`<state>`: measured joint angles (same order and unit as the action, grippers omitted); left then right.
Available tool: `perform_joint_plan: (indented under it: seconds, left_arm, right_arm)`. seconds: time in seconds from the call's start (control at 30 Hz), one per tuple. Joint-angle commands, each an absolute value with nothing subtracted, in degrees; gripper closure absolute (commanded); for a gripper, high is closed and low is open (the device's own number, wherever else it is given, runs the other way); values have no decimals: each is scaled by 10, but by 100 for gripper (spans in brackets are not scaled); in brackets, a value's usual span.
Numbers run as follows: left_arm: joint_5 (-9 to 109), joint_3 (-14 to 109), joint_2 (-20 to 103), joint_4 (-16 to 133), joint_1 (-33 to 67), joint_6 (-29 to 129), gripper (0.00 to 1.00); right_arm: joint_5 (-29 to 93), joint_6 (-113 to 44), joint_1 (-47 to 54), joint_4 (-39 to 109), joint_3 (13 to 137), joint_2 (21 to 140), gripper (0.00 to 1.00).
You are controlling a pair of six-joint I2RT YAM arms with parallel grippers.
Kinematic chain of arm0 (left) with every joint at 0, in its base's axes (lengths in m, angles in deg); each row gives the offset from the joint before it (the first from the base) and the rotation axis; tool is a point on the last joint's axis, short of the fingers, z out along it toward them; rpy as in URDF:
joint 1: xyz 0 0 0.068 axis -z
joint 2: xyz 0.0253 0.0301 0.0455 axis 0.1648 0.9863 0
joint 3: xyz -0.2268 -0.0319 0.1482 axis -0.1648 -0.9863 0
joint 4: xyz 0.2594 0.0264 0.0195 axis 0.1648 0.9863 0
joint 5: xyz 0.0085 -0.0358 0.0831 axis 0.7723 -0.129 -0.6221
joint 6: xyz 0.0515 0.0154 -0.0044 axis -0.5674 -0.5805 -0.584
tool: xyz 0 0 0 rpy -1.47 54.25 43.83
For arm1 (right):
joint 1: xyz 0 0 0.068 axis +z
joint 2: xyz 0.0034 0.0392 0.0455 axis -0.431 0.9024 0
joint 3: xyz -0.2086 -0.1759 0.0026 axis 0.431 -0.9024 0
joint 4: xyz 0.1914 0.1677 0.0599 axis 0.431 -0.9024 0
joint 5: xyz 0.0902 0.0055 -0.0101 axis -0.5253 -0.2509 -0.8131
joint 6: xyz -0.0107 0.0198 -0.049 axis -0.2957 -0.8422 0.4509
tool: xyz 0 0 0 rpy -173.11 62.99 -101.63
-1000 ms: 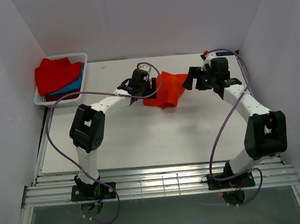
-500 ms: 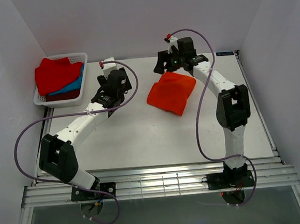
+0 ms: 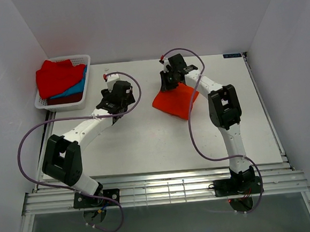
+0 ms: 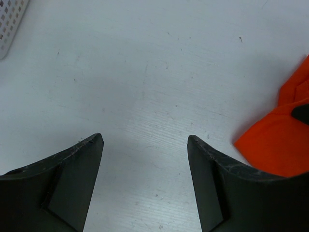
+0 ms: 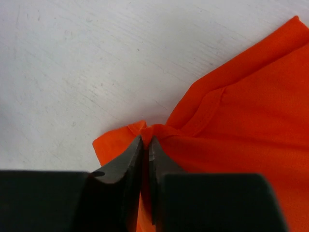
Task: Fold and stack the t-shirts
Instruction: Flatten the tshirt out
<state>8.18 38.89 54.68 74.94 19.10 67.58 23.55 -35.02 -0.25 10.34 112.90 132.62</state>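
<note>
Within the last second the left gripper [image 3: 120, 93] has pulled off the shirt [image 3: 175, 99] and moved left, while the right gripper [image 3: 168, 84] has swung across to the shirt's upper-left edge and closed there. The right wrist view shows the fingers [image 5: 128, 157] nearly together, pinching a small ridge of orange cloth. The left jaws stand wide over bare table [image 3: 146, 143] and hold nothing. The shirt lies as a rough folded square in the upper middle of the overhead frame, so this reads as a grip for another fold or for carrying it off. The back edge of the table is close above the pinch. Open room lies below and to the left. The basket [image 3: 57, 104] of shirts [image 3: 58, 75] is at upper left, and the left gripper sits between it and the shirt.
</note>
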Motion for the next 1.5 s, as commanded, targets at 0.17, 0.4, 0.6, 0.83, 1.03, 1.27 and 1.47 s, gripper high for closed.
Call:
perform_joint_plan:
  seconds: [0.17,0.4,0.6,0.83,1.03,1.27,1.47]
  left_arm:
    - [99,385,529,748,175,694,19]
    - [109,377,505,761,150,716,19]
    - [107,368,469,767,142,726,19]
    - [112,361,428,772,141,731,19]
    - [121,347,420,776,142,730,20]
    - [97,328,484,768,142,736,24]
    - [89,341,592,762,146,726,35]
  right_arm:
    - [275,-342,27,111,1162,1257,92]
    - [295,-336,47,99,1215,1089,92]
    - [306,-327,47,89,1186,966,92]
    - [474,-319,47,94,953,826,92]
    - [694,-398,39,85,717,766,84]
    - [680,-395,36,116,699,788,7]
    - [349,-356,38,241,723,862,17]
